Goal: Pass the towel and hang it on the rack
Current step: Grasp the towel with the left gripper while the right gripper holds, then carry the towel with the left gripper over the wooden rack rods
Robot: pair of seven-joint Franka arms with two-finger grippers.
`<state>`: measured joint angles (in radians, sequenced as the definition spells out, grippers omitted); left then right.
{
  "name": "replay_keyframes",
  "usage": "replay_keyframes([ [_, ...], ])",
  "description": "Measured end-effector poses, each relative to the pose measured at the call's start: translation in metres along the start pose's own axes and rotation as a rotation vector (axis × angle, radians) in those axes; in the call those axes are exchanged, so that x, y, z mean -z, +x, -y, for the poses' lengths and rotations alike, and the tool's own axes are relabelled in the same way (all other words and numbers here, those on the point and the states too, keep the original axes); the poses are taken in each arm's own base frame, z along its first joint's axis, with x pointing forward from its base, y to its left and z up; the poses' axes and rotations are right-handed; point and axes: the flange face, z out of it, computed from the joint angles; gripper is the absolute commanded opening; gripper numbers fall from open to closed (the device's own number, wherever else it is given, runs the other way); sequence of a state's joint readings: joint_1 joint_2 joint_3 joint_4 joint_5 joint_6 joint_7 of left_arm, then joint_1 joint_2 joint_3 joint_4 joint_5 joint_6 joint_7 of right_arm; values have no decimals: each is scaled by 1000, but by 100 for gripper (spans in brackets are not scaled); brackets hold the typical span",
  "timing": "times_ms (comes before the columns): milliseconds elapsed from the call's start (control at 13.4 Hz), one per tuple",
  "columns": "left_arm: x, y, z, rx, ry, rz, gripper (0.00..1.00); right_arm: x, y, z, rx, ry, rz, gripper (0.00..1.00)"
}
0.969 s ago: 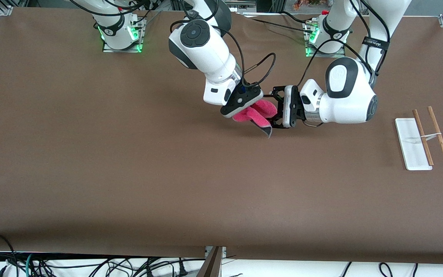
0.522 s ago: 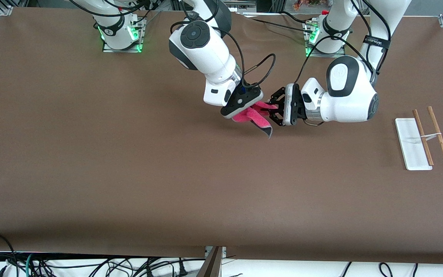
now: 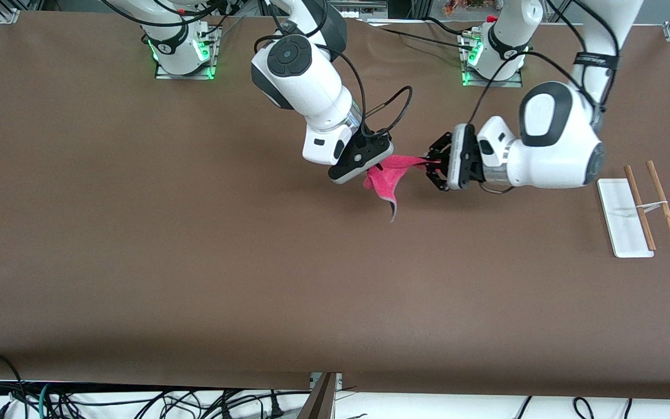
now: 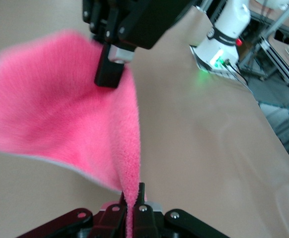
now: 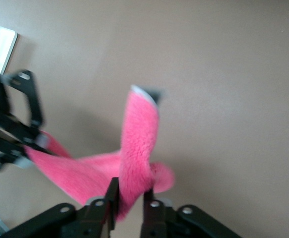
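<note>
Left gripper (image 3: 431, 166) pinches and right gripper (image 3: 370, 167) lets go of the towel (image 3: 389, 177) over mid-table — soft, limp, light — best held by an edge.

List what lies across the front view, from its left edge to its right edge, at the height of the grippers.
Right gripper opening around the towel → towel, stretched between both grippers over the table → left gripper shut on the towel's other end → rack at the left arm's end of the table.
</note>
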<state>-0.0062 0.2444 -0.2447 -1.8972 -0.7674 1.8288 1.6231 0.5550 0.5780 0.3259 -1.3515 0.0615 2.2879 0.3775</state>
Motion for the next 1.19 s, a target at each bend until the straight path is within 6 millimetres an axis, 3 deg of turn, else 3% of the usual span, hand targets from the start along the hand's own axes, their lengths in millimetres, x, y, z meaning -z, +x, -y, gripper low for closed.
replay_keyframes([
  [224,60,-17,-2,-4,-24,118,0,8,11,-18,-25,-7,-14,100],
  [447,129,-59,-6,45,-6,249,0,26,30,-63,-83,-34,-24,100],
  [820,261,-166,-16,201,125,456,0,71,49,-177,-233,-122,58,100],
  [969,293,-213,-21,272,147,501,0,97,52,-223,-296,-158,80,100],
  [1193,324,-298,-25,388,163,484,0,164,47,-300,-416,-251,83,100],
])
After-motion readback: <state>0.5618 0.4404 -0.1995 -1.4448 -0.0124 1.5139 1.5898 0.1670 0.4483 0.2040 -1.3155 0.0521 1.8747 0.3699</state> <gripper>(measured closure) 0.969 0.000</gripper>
